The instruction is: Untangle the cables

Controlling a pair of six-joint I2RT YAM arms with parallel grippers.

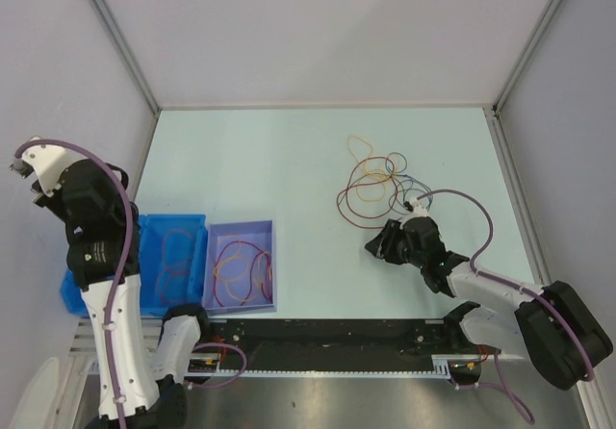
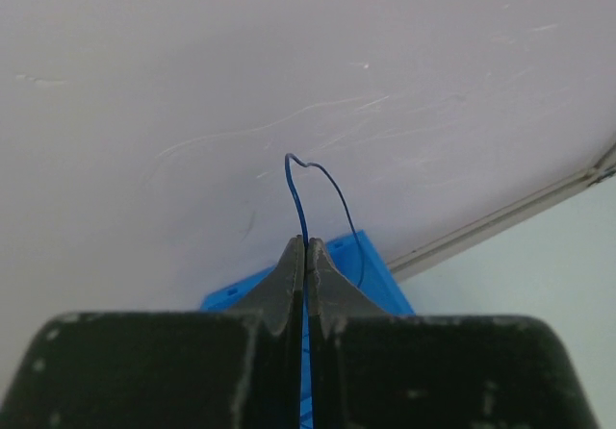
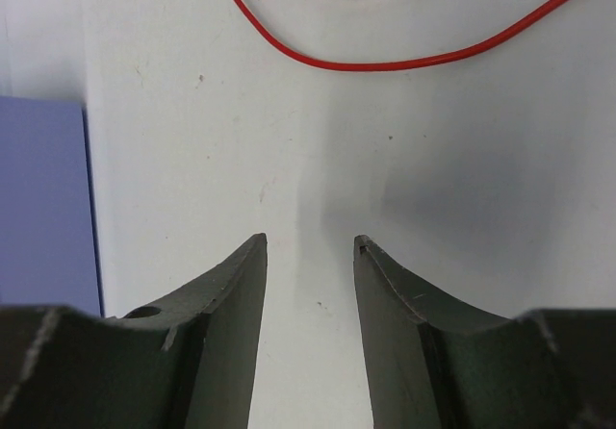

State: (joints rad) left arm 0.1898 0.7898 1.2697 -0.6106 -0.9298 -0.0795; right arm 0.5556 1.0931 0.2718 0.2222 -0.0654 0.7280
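The tangled cables (image 1: 373, 187) lie right of centre on the tabletop (image 1: 269, 160), just beyond the nearer right pincer (image 1: 382, 247), whose jaws stand apart and empty facing them, while the left pincer (image 2: 305, 248), clamped on one blue cable (image 2: 296, 196), hangs raised over the left edge.

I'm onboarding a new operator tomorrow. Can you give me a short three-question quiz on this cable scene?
1. True or false: the right claw is clamped shut.
2. The pinched cable in the left claw is: A red, B blue, C yellow.
3. Fill in: the loose tangle lies nearer the ___ arm.
Key: 1 false, it stands open and empty; 2 B; 3 right.
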